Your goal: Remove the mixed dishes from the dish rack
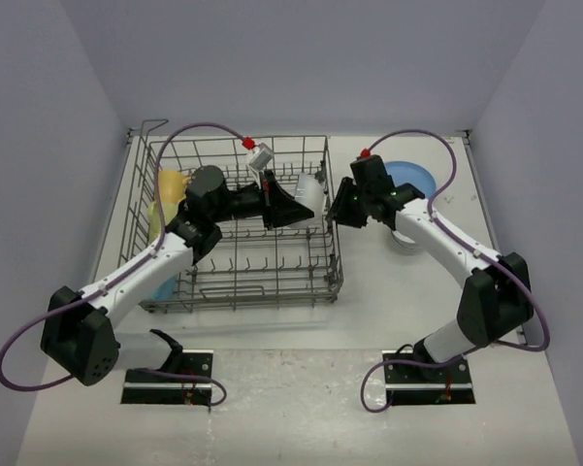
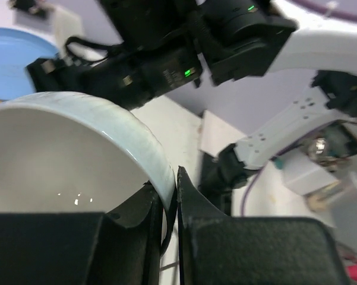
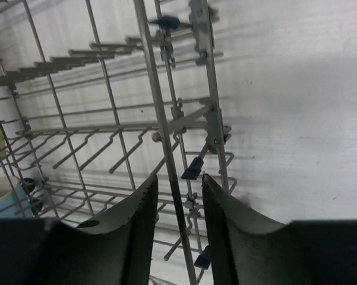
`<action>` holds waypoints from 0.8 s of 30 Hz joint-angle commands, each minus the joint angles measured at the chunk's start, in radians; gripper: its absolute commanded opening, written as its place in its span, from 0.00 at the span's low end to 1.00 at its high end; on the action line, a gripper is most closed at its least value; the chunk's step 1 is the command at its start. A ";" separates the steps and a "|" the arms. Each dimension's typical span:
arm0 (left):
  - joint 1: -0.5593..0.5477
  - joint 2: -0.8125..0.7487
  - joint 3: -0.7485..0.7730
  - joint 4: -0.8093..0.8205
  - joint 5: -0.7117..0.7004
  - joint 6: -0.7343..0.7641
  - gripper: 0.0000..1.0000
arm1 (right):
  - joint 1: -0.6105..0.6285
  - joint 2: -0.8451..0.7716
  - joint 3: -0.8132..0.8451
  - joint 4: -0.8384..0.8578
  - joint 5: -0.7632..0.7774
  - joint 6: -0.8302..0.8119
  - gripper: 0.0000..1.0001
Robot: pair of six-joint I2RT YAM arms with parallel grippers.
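Centre of the top view: the left gripper (image 2: pixel 169 193) pinches the rim of the white bowl (image 2: pixel 77 160) above the dish rack (image 1: pixel 242 296). The right gripper (image 3: pixel 177 199), jaws narrowly parted, straddles 1 rack wire, seemingly without touching it.

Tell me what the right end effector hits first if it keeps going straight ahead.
Probably the dish rack: one of its side wires stands directly ahead of the right end effector, though depth is unclear.

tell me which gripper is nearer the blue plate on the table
Right. The right gripper hangs just left of the blue plate; the left gripper is farther left, over the dish rack, gripping a pale bowl.
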 commanded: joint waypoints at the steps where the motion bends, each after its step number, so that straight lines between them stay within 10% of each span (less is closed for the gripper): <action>1: 0.001 -0.119 0.162 -0.414 -0.111 0.482 0.00 | -0.030 -0.031 0.160 -0.044 0.069 -0.033 0.39; 4: 0.001 -0.197 0.133 -0.489 -0.188 0.660 0.00 | -0.033 -0.068 0.304 -0.091 0.049 -0.069 0.69; 10: -0.011 -0.222 0.112 -0.651 -0.303 1.069 0.00 | -0.035 -0.101 0.544 -0.275 0.069 -0.153 0.99; 17: -0.148 -0.023 0.329 -0.848 -0.585 1.290 0.00 | 0.029 -0.078 0.679 -0.408 0.012 -0.315 0.99; 24: -0.229 0.085 0.487 -0.986 -0.556 1.422 0.00 | 0.080 0.020 0.744 -0.501 0.055 -0.420 0.99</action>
